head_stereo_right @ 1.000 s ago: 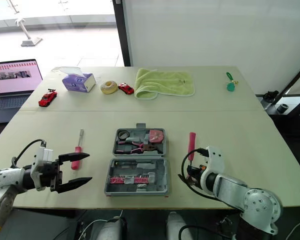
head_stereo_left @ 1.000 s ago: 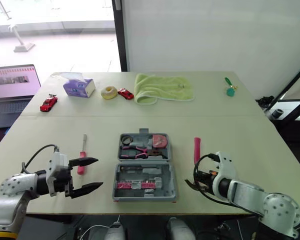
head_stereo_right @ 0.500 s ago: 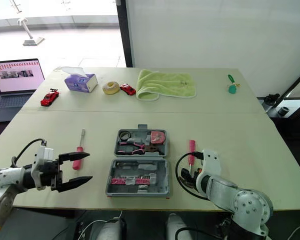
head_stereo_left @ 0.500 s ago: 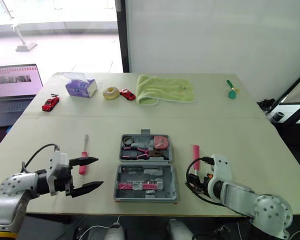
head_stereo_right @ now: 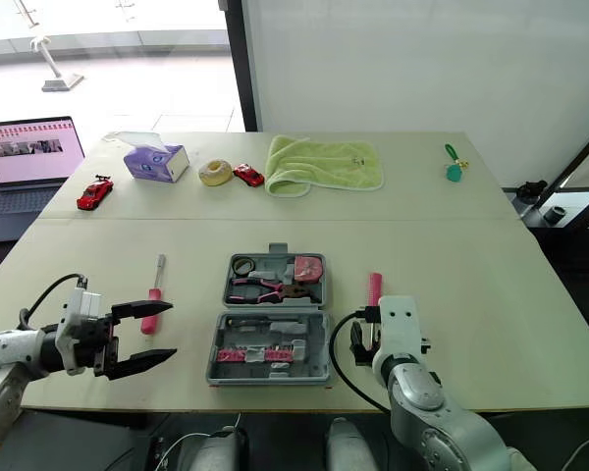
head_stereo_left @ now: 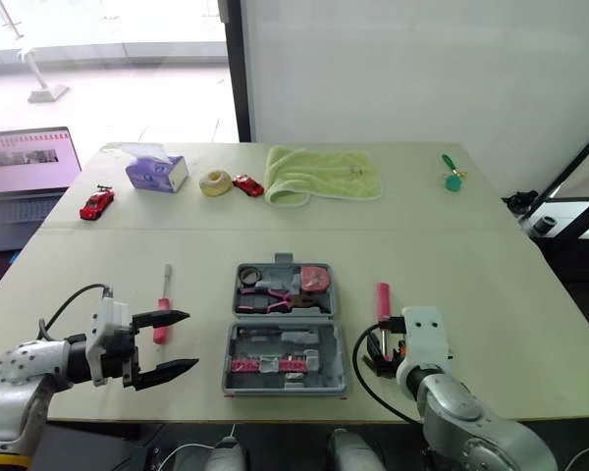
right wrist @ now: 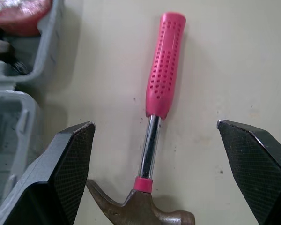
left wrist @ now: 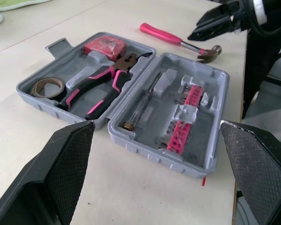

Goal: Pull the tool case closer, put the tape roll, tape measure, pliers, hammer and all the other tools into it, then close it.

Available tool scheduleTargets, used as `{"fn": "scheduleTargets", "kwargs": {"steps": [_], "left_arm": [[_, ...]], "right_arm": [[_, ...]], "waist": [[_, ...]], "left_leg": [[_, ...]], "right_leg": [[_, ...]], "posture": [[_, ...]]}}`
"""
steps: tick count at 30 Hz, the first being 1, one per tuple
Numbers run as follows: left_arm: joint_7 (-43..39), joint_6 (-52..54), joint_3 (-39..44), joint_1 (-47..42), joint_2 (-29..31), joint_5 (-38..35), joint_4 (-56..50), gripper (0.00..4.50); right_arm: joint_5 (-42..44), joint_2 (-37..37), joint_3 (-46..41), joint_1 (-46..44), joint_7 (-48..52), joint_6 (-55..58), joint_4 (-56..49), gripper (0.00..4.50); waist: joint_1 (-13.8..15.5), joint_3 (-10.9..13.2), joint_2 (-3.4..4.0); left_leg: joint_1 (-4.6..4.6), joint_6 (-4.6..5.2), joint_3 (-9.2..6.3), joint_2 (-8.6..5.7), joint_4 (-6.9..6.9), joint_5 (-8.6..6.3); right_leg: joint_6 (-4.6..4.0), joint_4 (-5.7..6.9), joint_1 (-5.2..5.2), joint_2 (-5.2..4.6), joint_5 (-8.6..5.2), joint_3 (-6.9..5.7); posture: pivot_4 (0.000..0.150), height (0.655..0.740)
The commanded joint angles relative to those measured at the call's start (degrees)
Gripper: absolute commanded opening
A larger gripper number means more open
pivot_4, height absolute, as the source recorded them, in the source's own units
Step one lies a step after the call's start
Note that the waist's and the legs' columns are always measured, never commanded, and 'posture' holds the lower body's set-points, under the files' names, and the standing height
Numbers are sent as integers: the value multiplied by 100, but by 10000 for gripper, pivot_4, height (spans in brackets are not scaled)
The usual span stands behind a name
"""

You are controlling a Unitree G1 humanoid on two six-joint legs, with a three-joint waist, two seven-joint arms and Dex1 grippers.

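The right gripper (right wrist: 152,125) hangs spread wide over the pink-handled claw hammer (right wrist: 164,65), one finger on each side of its shaft, seemingly lined up to pinch it. The hammer lies at three o'clock of the open grey plastic tool case (left wrist: 152,156). The left gripper (head_stereo_left: 185,340), equally wide, hovers at nine o'clock.

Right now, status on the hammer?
Left gripper open, idle; right gripper open over hammer. Hammer on table beside open tool case. Screwdriver also out. Nothing in the way.
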Motion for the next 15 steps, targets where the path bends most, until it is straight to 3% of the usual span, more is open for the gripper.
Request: {"fn": "scheduleTargets", "kwargs": {"steps": [1, 7, 8, 10, 15], "left_arm": [[-49, -110, 123, -88, 65, -36, -31, 45000], [-48, -107, 134, -126, 67, -23, 5, 45000], [-74, -152, 140, -121, 74, -2, 51, 45000], [-90, -183, 158, -128, 72, -4, 111, 45000], [-141, -288, 143, -117, 63, 3, 213, 45000]], "right_arm": [[-347, 164, 4, 11, 191, -377, 170, 44171], [-950, 298, 91, -7, 478, -792, 939, 44171], [-995, 320, 70, 10, 517, -768, 982, 41802], [-1063, 391, 22, 43, 592, -790, 971, 35417], [-1218, 528, -20, -11, 771, -851, 935, 9833]], "waist": [[2, 0, 0], [0, 0, 0], [-2, 0, 0], [2, -1, -1], [11, 0, 0]], "left_leg": [[0, 0, 0, 0, 1, 0], [1, 0, 0, 1, -1, 0], [1, 0, 0, 1, 0, 0], [3, 0, 0, 1, 0, 0], [2, 0, 0, 0, 1, 0]], "right_leg": [[0, 0, 0, 0, 0, 0], [0, 0, 0, 1, 0, 0], [0, 0, 0, 1, 0, 0], [0, 1, 2, 1, 0, 0], [0, 0, 2, 0, 0, 0]], "posture": [[1500, 7400], [1500, 7400], [1500, 7400], [1500, 7400], [1500, 7400]]}}
